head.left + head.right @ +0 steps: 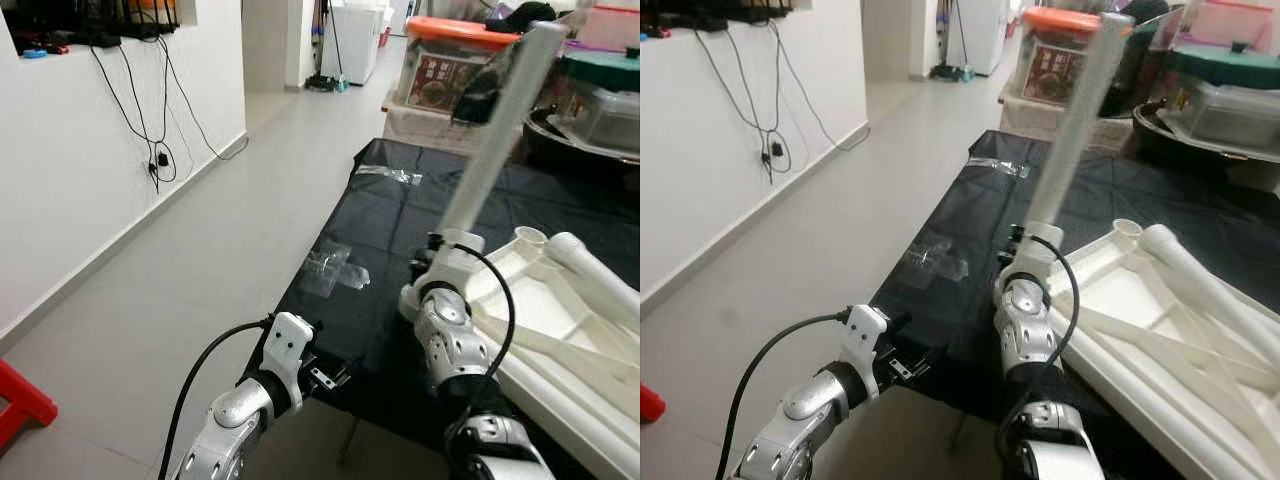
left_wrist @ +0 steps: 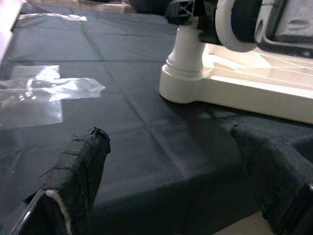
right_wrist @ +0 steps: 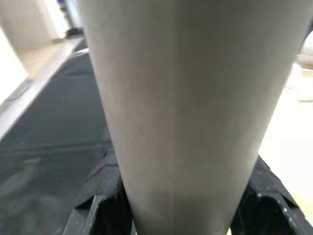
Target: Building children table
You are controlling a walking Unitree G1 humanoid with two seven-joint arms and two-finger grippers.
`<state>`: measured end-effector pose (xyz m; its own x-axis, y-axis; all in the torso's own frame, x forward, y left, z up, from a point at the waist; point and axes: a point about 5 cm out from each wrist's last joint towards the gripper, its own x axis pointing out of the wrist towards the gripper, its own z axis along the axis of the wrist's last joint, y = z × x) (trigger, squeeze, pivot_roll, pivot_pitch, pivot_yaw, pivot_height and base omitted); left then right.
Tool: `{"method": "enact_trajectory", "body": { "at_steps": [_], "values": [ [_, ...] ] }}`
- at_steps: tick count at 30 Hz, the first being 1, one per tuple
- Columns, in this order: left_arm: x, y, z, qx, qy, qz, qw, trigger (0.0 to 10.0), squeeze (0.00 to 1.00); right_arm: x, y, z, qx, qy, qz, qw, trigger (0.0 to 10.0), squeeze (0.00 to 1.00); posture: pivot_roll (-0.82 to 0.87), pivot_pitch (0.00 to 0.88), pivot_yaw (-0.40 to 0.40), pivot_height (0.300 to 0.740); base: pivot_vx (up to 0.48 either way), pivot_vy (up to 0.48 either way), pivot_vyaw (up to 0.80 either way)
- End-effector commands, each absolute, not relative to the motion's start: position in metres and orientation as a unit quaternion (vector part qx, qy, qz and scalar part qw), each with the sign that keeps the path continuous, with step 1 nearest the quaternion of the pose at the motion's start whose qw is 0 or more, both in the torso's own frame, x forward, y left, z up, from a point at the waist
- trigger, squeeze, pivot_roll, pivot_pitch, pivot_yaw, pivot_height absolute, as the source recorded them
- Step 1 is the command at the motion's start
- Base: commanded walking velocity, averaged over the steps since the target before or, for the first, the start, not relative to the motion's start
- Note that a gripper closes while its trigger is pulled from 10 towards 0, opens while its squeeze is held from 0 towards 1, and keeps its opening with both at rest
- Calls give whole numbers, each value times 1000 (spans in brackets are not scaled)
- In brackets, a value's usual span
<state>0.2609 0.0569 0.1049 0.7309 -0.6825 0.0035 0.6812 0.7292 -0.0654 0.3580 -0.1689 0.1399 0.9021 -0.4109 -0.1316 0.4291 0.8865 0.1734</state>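
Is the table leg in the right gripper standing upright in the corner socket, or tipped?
Roughly upright: the leg rises from the tabletop's corner, leaning slightly.

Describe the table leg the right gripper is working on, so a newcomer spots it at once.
On the black-covered table lies an upturned white plastic tabletop. At its near-left corner, the right gripper clamps a pale grey cylindrical leg. It alone stands upright; the other white legs lie flat.

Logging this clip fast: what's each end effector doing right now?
Left end effector: open, empty, hovering at the near edge of the black table cover.
Right end effector: closed around the white table leg.
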Motion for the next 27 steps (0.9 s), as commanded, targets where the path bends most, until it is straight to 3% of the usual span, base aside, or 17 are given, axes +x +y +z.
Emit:
{"method": "enact_trajectory", "body": {
  "at_steps": [1, 2, 3, 4, 5, 6, 7, 8, 9, 12, 13, 15, 16, 17, 19, 22, 27],
  "values": [
    [259, 54, 104, -31, 13, -374, 927, 10000, 0, 351, -176, 131, 123, 60, -252, 958, 0, 0, 106, 0, -100, 740, 0, 0, 0],
    [259, 53, 104, -31, 13, -373, 927, 10000, 0, 355, -152, 137, 146, 44, -206, 967, 1569, 0, 106, 0, -105, 740, 0, 0, 0],
    [259, 53, 104, -31, 13, -373, 927, 10000, 0, 355, -152, 137, 146, 44, -206, 967, 1569, 0, 106, 0, -105, 740, 0, 0, 0],
    [259, 53, 105, -31, 13, -372, 928, 10000, 0, 357, -145, 140, 147, 32, -181, 972, 9765, 0, 107, 0, -104, 740, 0, 0, 0],
    [259, 53, 105, -32, 13, -372, 928, 10000, 0, 359, -137, 145, 143, 20, -164, 976, 10000, 243, 107, 0, -104, 740, 0, 0, 0],
    [259, 53, 105, -32, 13, -372, 928, 10000, 0, 359, -137, 145, 143, 20, -164, 976, 10000, 243, 107, 0, -104, 740, 0, 0, 0],
    [259, 53, 104, -32, 13, -372, 928, 10000, 0, 361, -130, 149, 143, 9, -146, 979, 10000, 1000, 104, 0, -104, 740, 0, 0, 0],
    [259, 52, 104, -32, 13, -372, 928, 10000, 0, 361, -125, 155, 133, -8, -119, 984, 10000, 1000, 104, 0, -104, 740, 0, 0, 0],
    [259, 52, 104, -32, 13, -372, 928, 10000, 0, 362, -121, 160, 121, -26, -94, 988, 10000, 0, 104, 0, -104, 740, 0, 0, 0],
    [259, 52, 104, -32, 13, -372, 928, 10000, 0, 362, -120, 160, 153, -24, -59, 986, 10000, 0, 104, 0, -104, 740, 0, 0, 0],
    [260, 52, 104, -32, 12, -372, 927, 10000, 0, 363, -122, 159, 175, -27, 11, 984, 10000, 0, 105, 0, -107, 740, 0, 0, 0],
    [260, 52, 104, -31, 12, -373, 927, 10000, 0, 363, -124, 158, 167, -30, 42, 985, 10000, 0, 105, 0, -107, 740, 0, 0, 0],
    [260, 52, 104, -31, 11, -373, 927, 10000, 0, 362, -130, 154, 147, -14, 125, 981, 10000, 0, 107, 0, -107, 740, 0, 0, 0],
    [260, 52, 104, -31, 11, -373, 927, 10000, 0, 362, -130, 154, 147, -14, 125, 981, 10000, 0, 107, 0, -107, 740, 0, 0, 0],
    [260, 52, 105, -30, 11, -373, 927, 10000, 0, 359, -132, 152, 130, 12, 227, 965, 10000, 0, 105, 0, -108, 740, 0, 0, 0],
    [261, 52, 105, -30, 11, -373, 927, 10000, 0, 357, -133, 153, 117, 23, 277, 954, 10000, 0, 104, 0, -105, 740, 0, 0, 0],
    [261, 52, 105, -29, 10, -374, 927, 10000, 0, 357, -132, 157, 47, 68, 407, 910, 10000, 0, 108, 0, -107, 740, 0, 0, 0]
  ]
}}
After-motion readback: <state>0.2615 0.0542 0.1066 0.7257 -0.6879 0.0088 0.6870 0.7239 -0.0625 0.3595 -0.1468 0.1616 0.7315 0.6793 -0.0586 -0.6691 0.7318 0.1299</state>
